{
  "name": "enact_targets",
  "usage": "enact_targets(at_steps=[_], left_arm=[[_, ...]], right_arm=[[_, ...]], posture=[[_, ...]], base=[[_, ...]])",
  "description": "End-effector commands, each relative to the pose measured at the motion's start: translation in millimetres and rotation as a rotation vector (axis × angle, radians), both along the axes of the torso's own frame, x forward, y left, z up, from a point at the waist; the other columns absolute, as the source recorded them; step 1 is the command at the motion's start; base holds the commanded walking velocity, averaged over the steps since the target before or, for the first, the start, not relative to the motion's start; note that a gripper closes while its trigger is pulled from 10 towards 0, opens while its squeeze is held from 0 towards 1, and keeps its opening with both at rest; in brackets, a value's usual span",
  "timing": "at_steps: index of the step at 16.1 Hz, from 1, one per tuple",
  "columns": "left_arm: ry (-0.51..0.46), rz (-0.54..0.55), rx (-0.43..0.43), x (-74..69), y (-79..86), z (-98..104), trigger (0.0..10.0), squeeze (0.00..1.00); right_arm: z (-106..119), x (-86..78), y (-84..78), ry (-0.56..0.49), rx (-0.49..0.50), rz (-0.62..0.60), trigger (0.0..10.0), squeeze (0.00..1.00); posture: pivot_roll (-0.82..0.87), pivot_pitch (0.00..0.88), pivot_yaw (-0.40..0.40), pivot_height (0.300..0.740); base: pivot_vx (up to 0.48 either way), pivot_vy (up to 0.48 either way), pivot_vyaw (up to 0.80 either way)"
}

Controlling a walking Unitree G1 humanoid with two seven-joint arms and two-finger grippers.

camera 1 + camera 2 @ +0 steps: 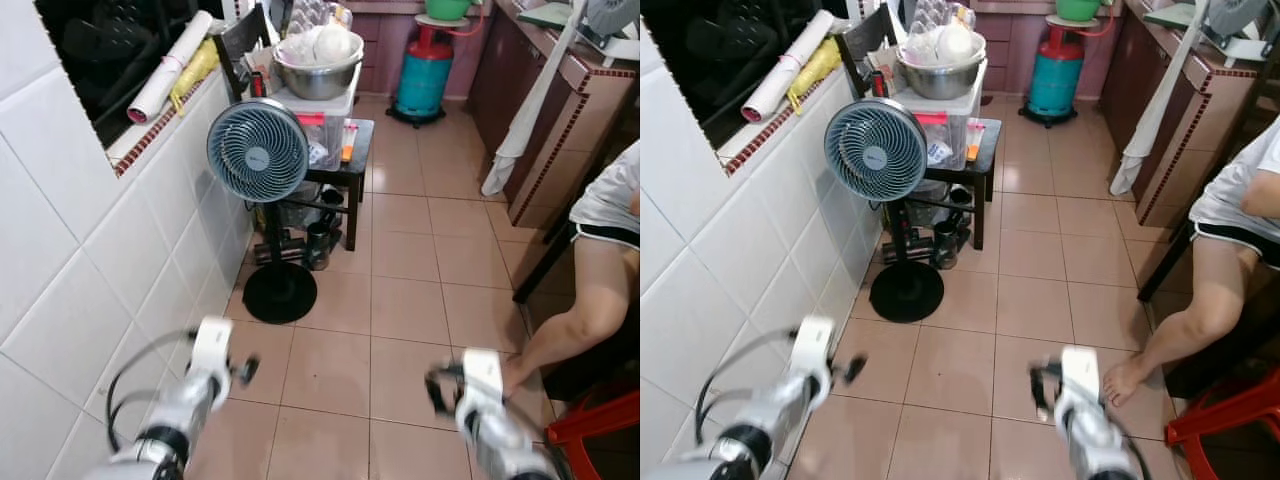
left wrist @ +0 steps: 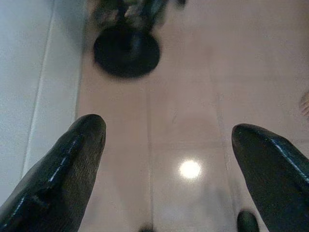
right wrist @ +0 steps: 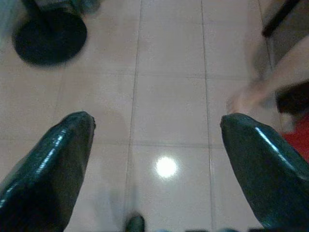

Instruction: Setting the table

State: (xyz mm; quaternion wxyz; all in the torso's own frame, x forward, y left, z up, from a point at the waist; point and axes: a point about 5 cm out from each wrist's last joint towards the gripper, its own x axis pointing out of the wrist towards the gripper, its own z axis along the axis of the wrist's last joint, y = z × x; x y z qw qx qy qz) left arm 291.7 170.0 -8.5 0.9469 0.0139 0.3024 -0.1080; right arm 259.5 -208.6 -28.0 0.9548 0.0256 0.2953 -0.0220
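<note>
On the black chair seat at the far end of the tiled floor (image 1: 400, 260), against the white tiled wall (image 1: 90, 260), stands a white box with a large metal bowl (image 1: 318, 75) on top of it, and the bowl holds pale rounded things that I cannot identify. Just in front of this chair stands a grey fan (image 1: 258, 151) on a black pole with a round black base (image 1: 280, 292) resting on the floor. Behind the chair, further away, a blue-green gas cylinder (image 1: 424, 80) with a red top stands on the floor. Near the lower edge of the head views both arms are held low over the bare floor tiles. The left gripper (image 2: 169, 159) has its two black fingers spread wide apart with nothing between them, and the fan base shows beyond them. The right gripper (image 3: 157, 154) also has its fingers spread wide and holds nothing. At the robot's right side a person sits with a bare leg (image 1: 580, 320) stretched toward the floor, the foot close beside the right arm, and a red plastic stool (image 1: 600, 425) is next to it.
</note>
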Motion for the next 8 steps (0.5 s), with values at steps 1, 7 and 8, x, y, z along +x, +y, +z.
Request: enact_targets(at_steps=[1,7,8], left_arm=[[-0.096,-0.064,-0.003,16.0,-2.3,19,10.0,0.00],[-0.360,-0.114,-0.014,49.3,6.9,76,10.0,0.00],[-0.449,-0.147,0.031,42.0,7.7,83,10.0,0.00]], right_arm=[[18,19.3,3.6,-0.101,0.041,0.034,10.0,0.00],[95,69.9,10.4,-0.423,-0.001,0.175,10.0,0.00],[110,63.8,9.1,-0.494,0.025,0.210,10.0,0.00]], posture=[[-0.04,0.020,-0.001,0.740],[-0.03,0.038,-0.003,0.740],[-0.03,0.040,-0.002,0.740]], base=[[0.000,0.000,0.00],[0.000,0.000,0.00],[0.000,0.000,0.00]])
